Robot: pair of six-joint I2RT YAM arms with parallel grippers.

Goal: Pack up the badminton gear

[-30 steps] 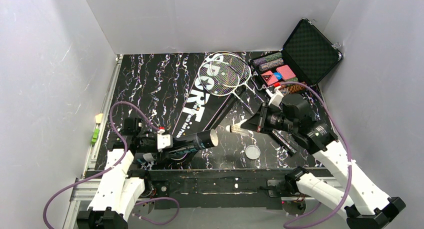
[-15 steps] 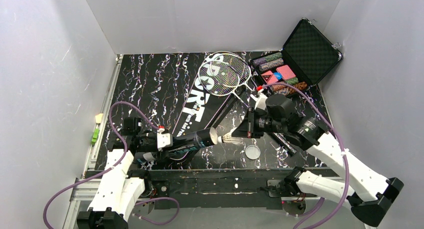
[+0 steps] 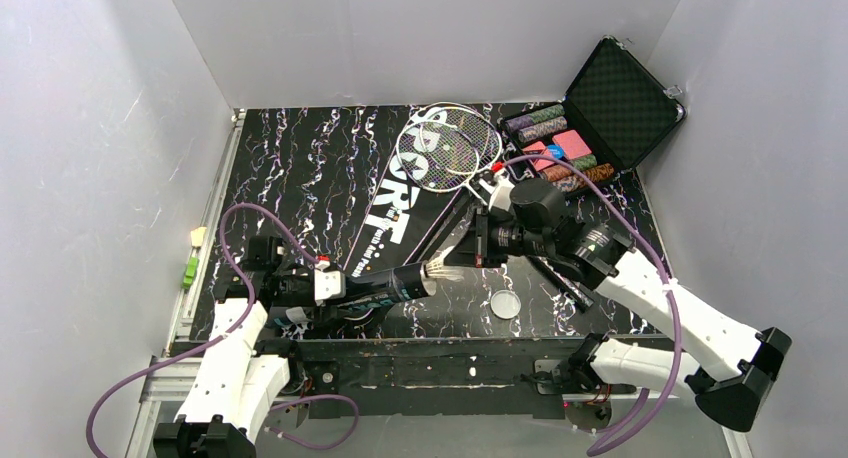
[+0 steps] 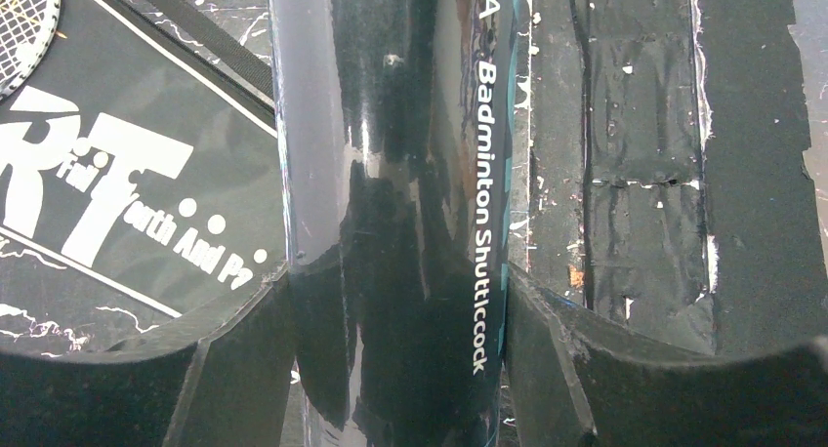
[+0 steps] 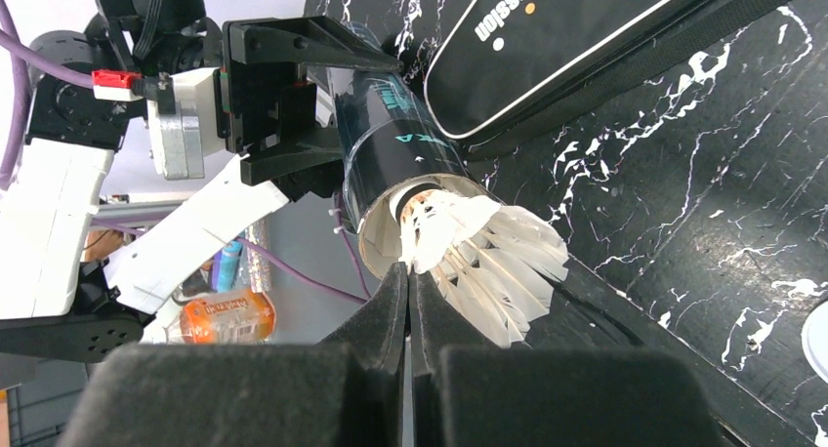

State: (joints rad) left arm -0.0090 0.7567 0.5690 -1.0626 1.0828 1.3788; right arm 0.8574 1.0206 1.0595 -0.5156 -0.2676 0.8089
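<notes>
My left gripper (image 3: 350,283) is shut on the long black teal-printed tube (image 3: 385,283), held low and nearly level with its open mouth to the right. In the left wrist view the tube (image 4: 400,174) fills the gap between the fingers (image 4: 586,369). My right gripper (image 3: 465,258) is shut on a white feather shuttlecock (image 3: 445,270) by its skirt. In the right wrist view the shuttlecock (image 5: 488,262) has its cork end inside the tube's mouth (image 5: 391,164). Two rackets (image 3: 450,143) lie on the black "SPORT" bag (image 3: 400,203).
An open black case of coloured poker chips (image 3: 600,108) stands at the back right. A small round clear lid (image 3: 505,304) lies on the mat near the front. Grey walls close in the left, back and right.
My right gripper has moved left with the shuttlecock, from well clear of the tube to its cork end in the tube's mouth. The left gripper and tube have barely moved.
</notes>
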